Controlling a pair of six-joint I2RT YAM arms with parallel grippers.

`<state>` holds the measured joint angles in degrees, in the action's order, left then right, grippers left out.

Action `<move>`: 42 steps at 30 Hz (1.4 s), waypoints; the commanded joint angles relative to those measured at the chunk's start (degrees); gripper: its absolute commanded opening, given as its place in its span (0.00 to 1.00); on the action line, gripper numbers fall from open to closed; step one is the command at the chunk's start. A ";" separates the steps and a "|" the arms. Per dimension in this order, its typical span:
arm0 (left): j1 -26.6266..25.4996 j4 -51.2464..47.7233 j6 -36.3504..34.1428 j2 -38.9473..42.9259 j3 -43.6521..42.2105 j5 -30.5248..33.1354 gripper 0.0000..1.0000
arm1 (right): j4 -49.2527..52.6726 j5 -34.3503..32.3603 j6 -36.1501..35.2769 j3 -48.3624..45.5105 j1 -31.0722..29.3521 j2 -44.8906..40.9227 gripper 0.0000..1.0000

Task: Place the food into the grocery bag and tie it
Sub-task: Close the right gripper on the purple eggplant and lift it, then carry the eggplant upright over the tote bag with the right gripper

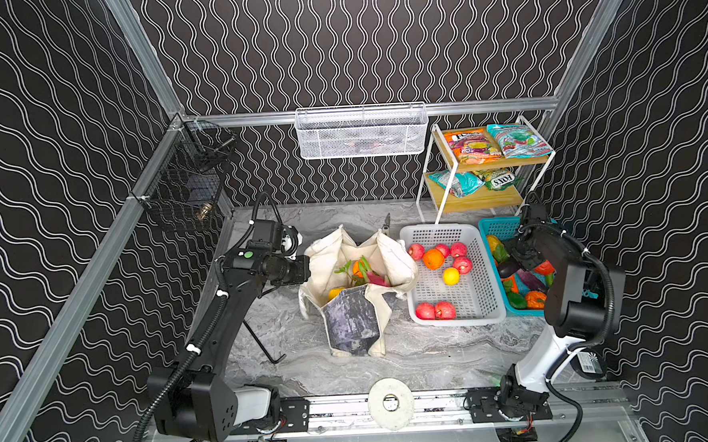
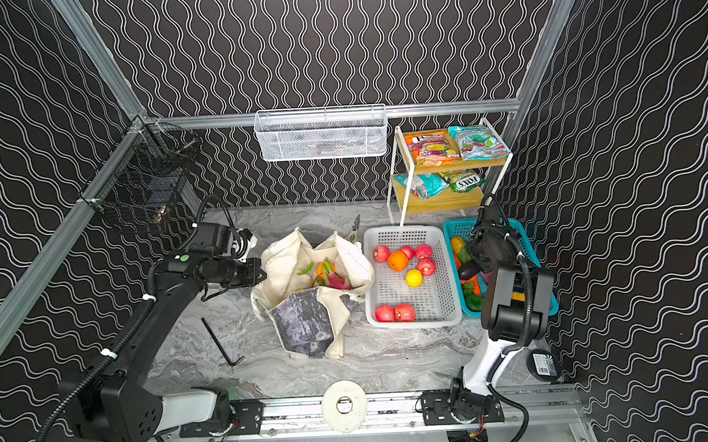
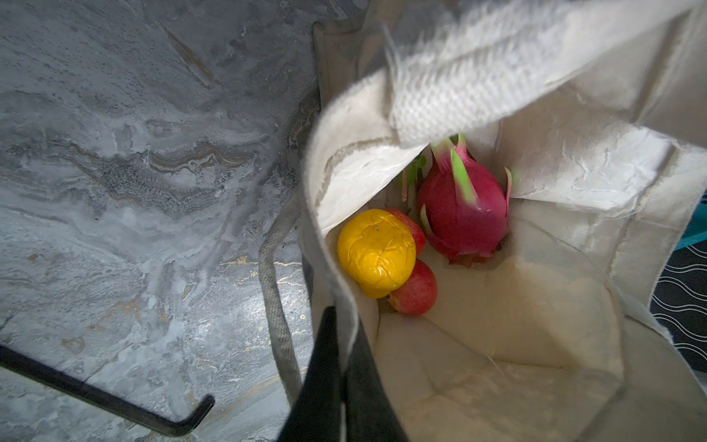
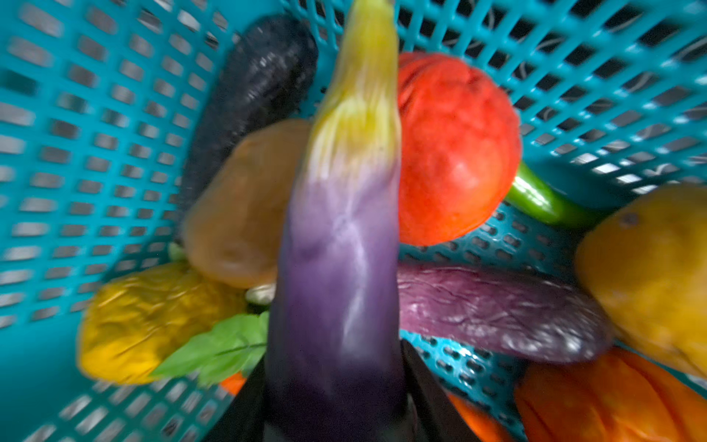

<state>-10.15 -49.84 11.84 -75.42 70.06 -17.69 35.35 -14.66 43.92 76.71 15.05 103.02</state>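
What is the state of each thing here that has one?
grocery bag, upright, mouth open, untied
left end effector, shut on the bag's rim
right end effector, shut on purple eggplant
dragon fruit, inside the bag
teal basket, partly full
white basket, partly full

I count six red apples [image 1: 425,311], one orange [image 1: 433,259], one lemon [image 1: 451,276] in the white basket [image 1: 473,299]; four snack packets [image 1: 471,145] at one o'clock; one dragon fruit [image 3: 463,214] in the tote [image 1: 351,322].
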 commanded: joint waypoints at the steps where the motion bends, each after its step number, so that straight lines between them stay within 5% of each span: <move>1: -0.02 0.24 -0.68 0.09 0.03 -0.06 0.00 | 1.78 1.37 0.46 0.26 -0.25 -3.03 0.46; 20: 0.01 0.47 -2.43 0.02 -0.21 -2.66 0.00 | 7.31 7.13 -0.13 6.00 -5.74 -25.71 0.47; 32: -0.04 0.51 -3.06 2.02 -0.85 -3.73 0.00 | 6.89 1.91 -4.06 16.24 -31.81 -27.26 0.47; 42: 0.20 -0.57 -4.06 1.89 1.04 -3.57 0.00 | -3.18 7.56 -14.19 16.70 -49.43 -21.03 0.48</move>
<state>-10.09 -50.35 8.88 -73.73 70.35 -20.23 37.30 -8.01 34.33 92.75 -31.73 81.10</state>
